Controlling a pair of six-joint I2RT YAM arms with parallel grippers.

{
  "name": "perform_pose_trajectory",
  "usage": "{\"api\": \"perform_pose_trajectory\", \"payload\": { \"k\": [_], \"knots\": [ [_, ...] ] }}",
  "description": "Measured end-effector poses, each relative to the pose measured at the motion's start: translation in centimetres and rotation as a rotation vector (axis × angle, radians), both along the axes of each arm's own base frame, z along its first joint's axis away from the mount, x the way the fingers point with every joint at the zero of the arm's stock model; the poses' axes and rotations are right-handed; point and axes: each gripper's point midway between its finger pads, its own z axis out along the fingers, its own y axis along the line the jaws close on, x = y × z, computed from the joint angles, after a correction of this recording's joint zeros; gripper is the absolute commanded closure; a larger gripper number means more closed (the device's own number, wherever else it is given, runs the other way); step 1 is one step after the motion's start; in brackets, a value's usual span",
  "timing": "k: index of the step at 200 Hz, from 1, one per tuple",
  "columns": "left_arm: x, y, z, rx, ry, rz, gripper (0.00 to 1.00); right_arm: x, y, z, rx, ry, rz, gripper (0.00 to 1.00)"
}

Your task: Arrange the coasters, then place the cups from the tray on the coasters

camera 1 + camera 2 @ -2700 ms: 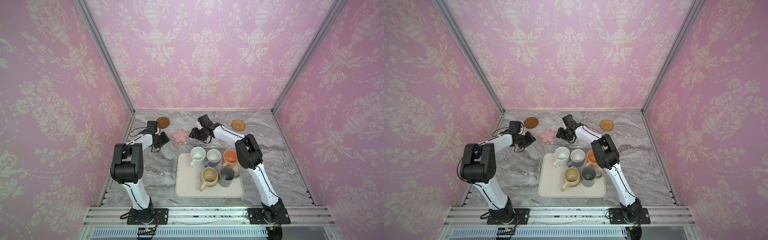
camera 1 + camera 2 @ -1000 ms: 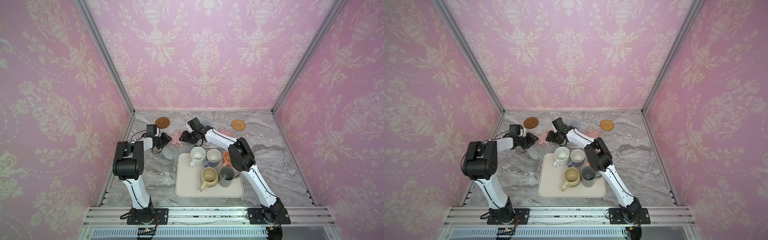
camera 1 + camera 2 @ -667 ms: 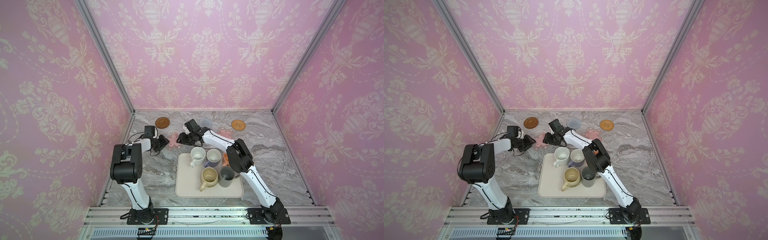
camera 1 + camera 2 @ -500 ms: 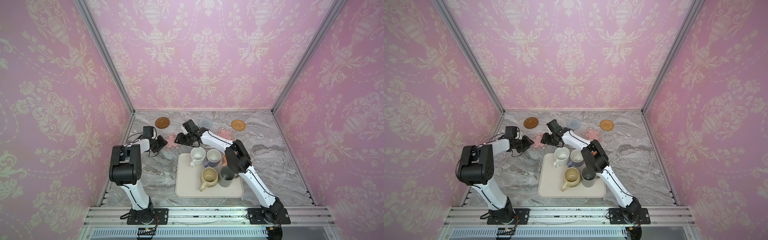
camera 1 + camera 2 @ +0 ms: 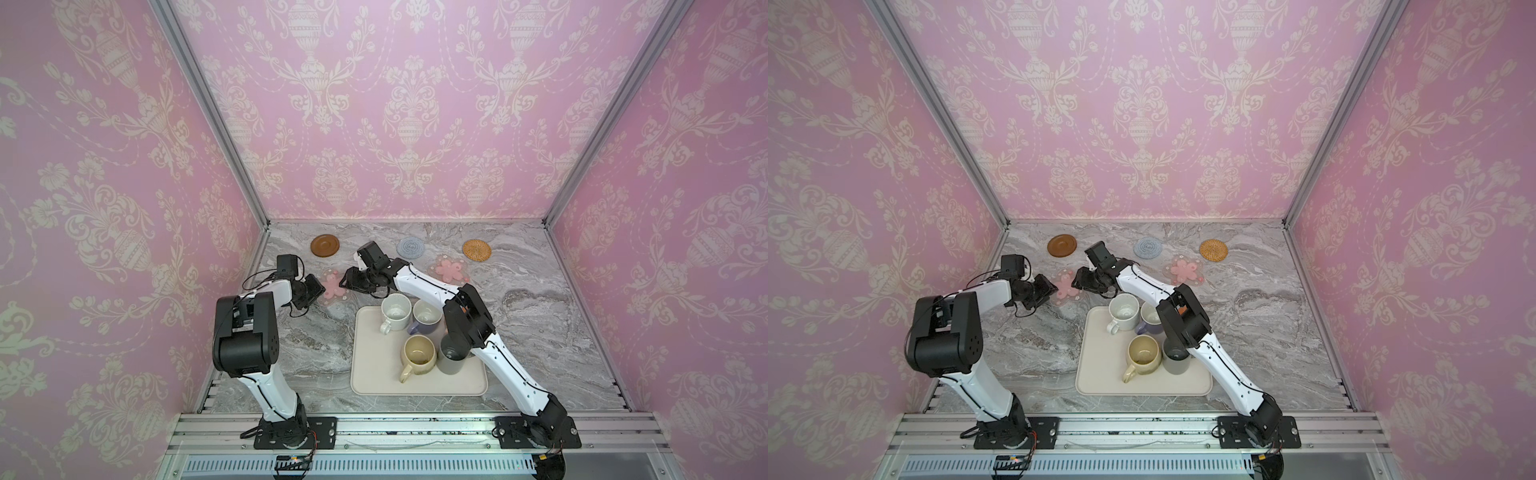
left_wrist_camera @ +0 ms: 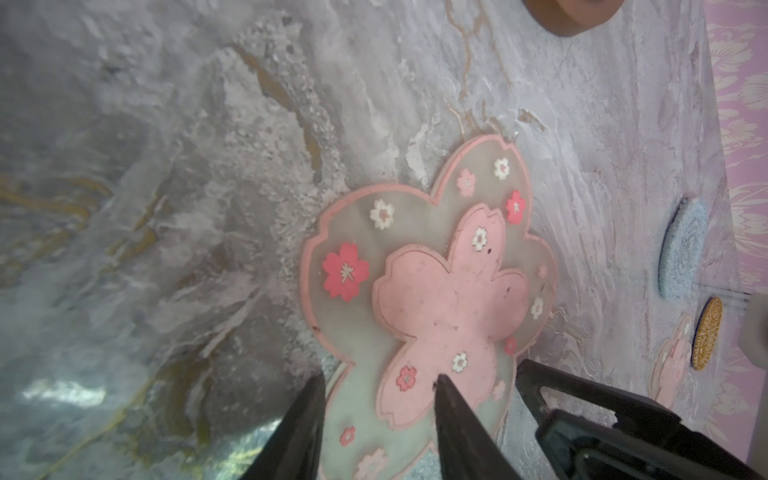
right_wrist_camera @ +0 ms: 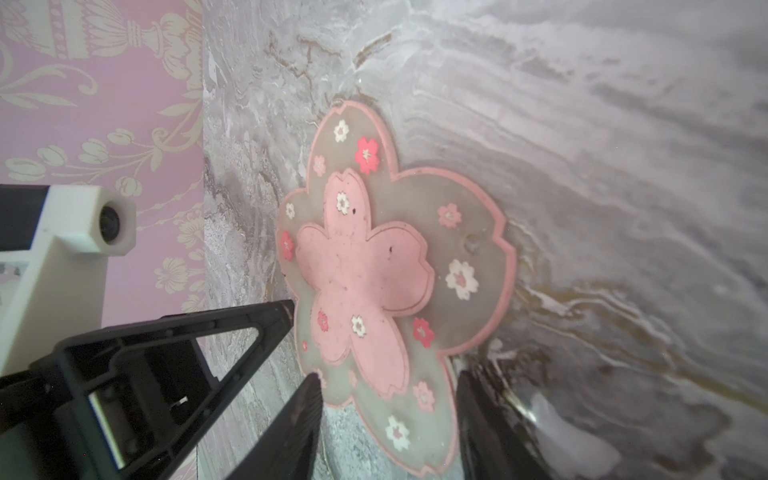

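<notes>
- The pink flower coaster (image 5: pixel 334 286) lies flat on the table (image 5: pixel 540 311), left of centre and just beyond the far left corner of the tray (image 5: pixel 370 374). It sits directly between the left gripper (image 5: pixel 318 291) and the right gripper (image 5: pixel 345 283), which face each other across it.
- In the left wrist view the left gripper (image 6: pixel 379 377) has its jaws partly apart. One tip is at the coaster's (image 6: pixel 449 299) rim and the other is over its inner blossom. The right gripper (image 6: pixel 623 415) sits just beside the coaster's opposite edge.
- In the right wrist view the right gripper (image 7: pixel 386 378) is also about half open, with its tips on either side of one petal of the coaster (image 7: pixel 365 270). Neither gripper has the coaster lifted.
- The coaster is a translucent grey five-petal shape with a pink rim. It has a solid pink blossom in the middle and small white and red blossoms scattered around it.
- Elsewhere, the brown wooden disc (image 5: pixel 324 245), blue-grey crocheted round (image 5: pixel 410 248) and woven rattan disc (image 5: pixel 476 250) line the far edge. The second pink flower coaster (image 5: pixel 449 269) lies just in front of them.
- The white mug (image 5: pixel 395 308), lavender mug (image 5: pixel 426 312), cream-yellow mug (image 5: pixel 419 353) and grey mug (image 5: pixel 455 362) stand on the tray.
- I cannot tell whether any fingertip presses on the coaster.
- The right arm (image 5: pixel 469 320) crosses the tray's far right corner, covering what stands there and the top of the grey mug.
- The left wrist view cuts off the coaster's near petal at the bottom edge.
</notes>
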Motion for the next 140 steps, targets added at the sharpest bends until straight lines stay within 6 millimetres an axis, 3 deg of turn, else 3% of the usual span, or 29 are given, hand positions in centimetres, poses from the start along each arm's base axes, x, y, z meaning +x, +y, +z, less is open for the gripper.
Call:
{"api": "perform_pose_trajectory", "payload": {
  "k": [140],
  "knots": [
    [1.1, 1.2, 0.0, 0.048, 0.016, 0.009, 0.54, 0.3, 1.0, -0.1, 0.035, 0.035, -0.024, 0.49]
  ]
}}
